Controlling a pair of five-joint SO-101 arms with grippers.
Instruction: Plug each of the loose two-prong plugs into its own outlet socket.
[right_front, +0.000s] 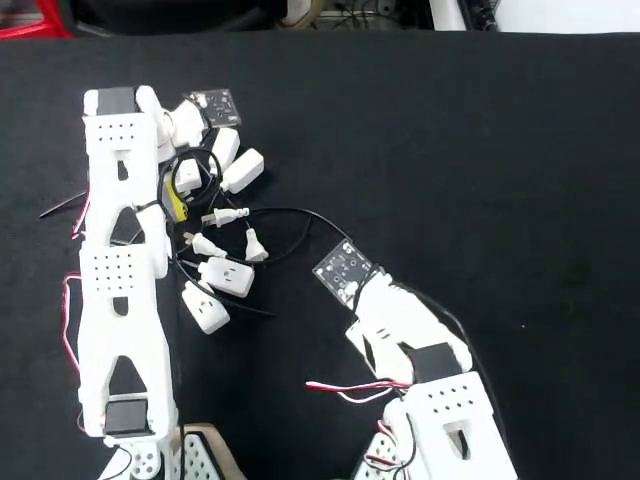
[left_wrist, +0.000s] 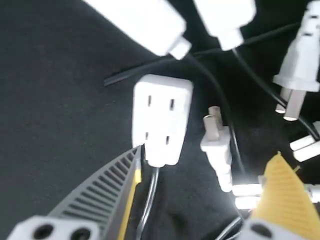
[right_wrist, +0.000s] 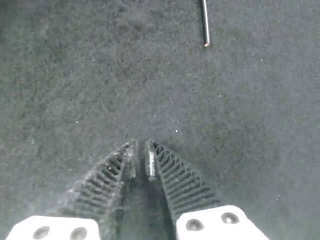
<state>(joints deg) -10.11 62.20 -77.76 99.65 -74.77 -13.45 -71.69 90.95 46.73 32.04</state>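
Several white outlet sockets and two-prong plugs on black cords lie bunched at the left of the black mat. My left gripper (left_wrist: 207, 157) hovers open over them, its grey finger (left_wrist: 107, 190) touching the near end of one socket (left_wrist: 161, 120) and its yellow finger (left_wrist: 280, 195) on the far side of a loose plug (left_wrist: 217, 147). That plug lies between the fingers, not gripped. From above, the left gripper (right_front: 183, 195) sits by this socket (right_front: 188, 175). My right gripper (right_wrist: 141, 145) is shut on nothing, low over bare mat.
Two more sockets (right_front: 225, 277) (right_front: 205, 308) and plugs (right_front: 225, 215) (right_front: 255, 245) lie beside the left arm (right_front: 120, 300). The right arm (right_front: 400, 320) stands at mid-front. A cut black cord end (right_wrist: 205, 25) lies ahead of the right gripper. The mat's right half is bare.
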